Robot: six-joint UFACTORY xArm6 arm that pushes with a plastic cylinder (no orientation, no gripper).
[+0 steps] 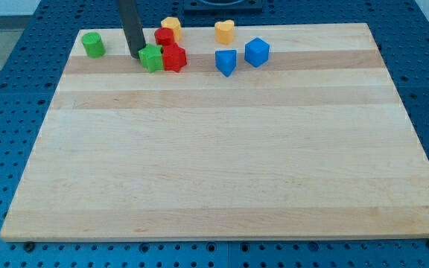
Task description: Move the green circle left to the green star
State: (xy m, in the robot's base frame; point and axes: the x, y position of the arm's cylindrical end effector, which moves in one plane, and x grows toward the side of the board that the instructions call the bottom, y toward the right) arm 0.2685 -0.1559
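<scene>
The green circle (92, 45) stands at the view's top left of the wooden board (222, 164). The green star (153, 58) lies to its right, touching a red star (173, 57). My tip (139, 54) is at the green star's left edge, touching or nearly touching it, between the star and the circle. The dark rod rises from there to the view's top.
A red block (164, 36) and a yellow block (171, 28) sit just above the stars. A yellow heart (224, 31), a blue triangle-like block (226, 62) and a blue cube (257, 52) lie further right along the view's top.
</scene>
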